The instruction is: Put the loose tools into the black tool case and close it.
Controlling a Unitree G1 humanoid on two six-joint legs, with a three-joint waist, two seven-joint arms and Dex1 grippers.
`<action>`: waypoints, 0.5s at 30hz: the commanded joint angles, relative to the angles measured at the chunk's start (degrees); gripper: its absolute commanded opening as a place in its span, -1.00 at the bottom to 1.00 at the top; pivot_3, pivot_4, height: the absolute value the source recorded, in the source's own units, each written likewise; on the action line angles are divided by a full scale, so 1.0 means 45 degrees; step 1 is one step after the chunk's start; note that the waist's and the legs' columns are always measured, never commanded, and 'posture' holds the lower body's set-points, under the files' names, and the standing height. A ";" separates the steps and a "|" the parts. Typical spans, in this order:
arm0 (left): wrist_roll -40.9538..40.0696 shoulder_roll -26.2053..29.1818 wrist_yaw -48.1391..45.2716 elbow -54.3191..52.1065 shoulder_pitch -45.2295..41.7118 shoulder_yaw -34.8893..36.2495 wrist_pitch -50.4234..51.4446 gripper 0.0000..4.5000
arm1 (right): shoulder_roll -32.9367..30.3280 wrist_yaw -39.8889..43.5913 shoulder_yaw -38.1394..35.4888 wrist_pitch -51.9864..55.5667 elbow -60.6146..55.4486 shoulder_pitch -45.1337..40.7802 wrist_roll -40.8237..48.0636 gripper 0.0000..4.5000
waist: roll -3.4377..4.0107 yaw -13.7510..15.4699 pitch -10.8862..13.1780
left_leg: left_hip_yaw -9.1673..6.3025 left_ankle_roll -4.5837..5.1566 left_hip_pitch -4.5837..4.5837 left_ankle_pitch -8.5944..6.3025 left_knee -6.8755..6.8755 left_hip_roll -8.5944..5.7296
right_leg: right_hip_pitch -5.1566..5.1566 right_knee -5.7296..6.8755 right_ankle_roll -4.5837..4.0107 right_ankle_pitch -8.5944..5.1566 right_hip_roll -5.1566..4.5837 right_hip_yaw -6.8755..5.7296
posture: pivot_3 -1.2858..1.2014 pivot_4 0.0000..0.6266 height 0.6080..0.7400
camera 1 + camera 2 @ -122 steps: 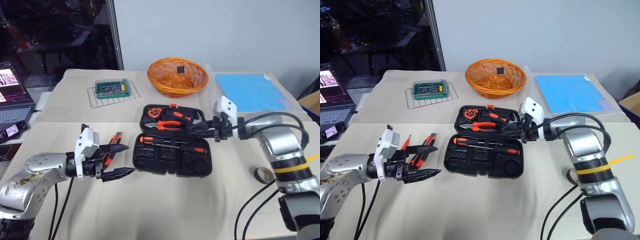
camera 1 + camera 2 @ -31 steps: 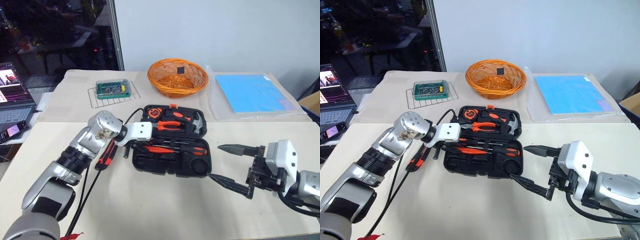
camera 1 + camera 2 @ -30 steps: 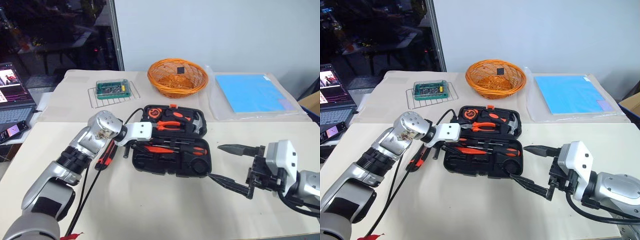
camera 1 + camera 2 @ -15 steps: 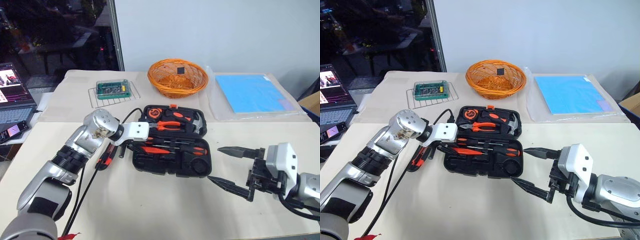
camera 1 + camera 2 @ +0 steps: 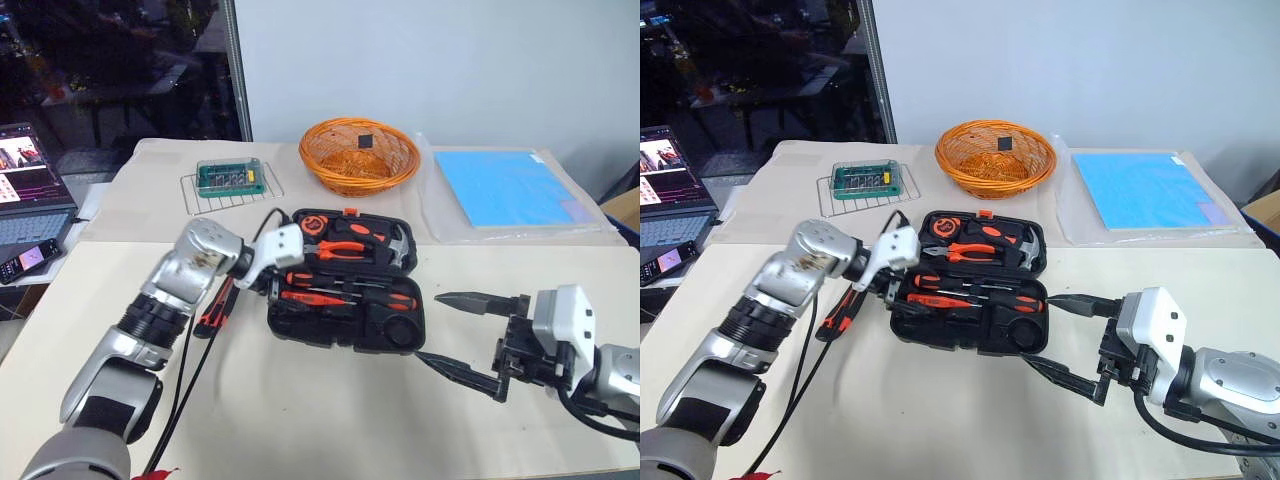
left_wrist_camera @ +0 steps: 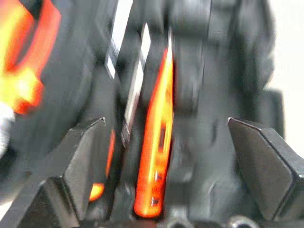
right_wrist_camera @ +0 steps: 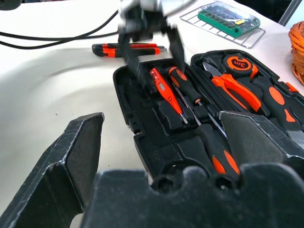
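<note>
Comparing with a second ago, we see the left hand [image 6: 166, 137] now spread empty over the small orange screwdriver [image 7: 164, 91] in the black tool case [image 5: 345, 325]; the right hand [image 5: 1065, 335] stays spread.

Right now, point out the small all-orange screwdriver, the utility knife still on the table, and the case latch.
small all-orange screwdriver [image 7: 164, 90], right wrist view, middle of its orange body.
utility knife [image 7: 124, 49], right wrist view, middle of its handle.
case latch [image 5: 348, 212], left eye view, orange tab on the far edge of the lid.

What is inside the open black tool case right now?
In the black tool case: pliers, hammer, tape measure, two screwdrivers and a small orange screwdriver. The left gripper hides its left end.
</note>
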 commanded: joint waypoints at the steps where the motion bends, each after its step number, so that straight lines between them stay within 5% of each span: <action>1: -0.1020 -0.0051 0.0791 -0.1119 0.0853 0.1135 0.0815 0.48 | 0.0013 -0.0051 -0.0048 -0.0345 -0.0190 -0.0058 -0.0071 1.00 | 0.0006 -0.0010 -0.0004 | 0.0000 0.0002 0.0001 -0.0001 0.0000 0.0000 | 0.0001 0.0000 0.0003 0.0002 -0.0001 0.0000 | 0.03 -0.52 1.00; 9: -0.0956 -0.0812 0.3174 -0.2386 0.2912 0.1199 0.1042 -0.90 | -0.0051 -0.0144 0.0129 -0.0257 -0.0069 -0.0332 -0.0042 1.00 | -0.0002 0.0047 0.0001 | -0.0001 -0.0003 0.0015 0.0002 0.0012 0.0001 | 0.0024 0.0006 -0.0006 0.0005 0.0000 -0.0003 | 0.03 -0.52 1.00; 15: 0.0082 -0.1392 0.5077 -0.1223 0.2721 0.0225 0.2099 -0.97 | -0.0052 -0.0287 0.0223 -0.0125 -0.0207 -0.0355 0.0041 1.00 | -0.0001 0.0092 0.0001 | -0.0004 0.0009 0.0041 -0.0006 0.0012 -0.0009 | 0.0068 -0.0011 -0.0022 -0.0001 -0.0011 -0.0004 | 0.03 -0.52 1.00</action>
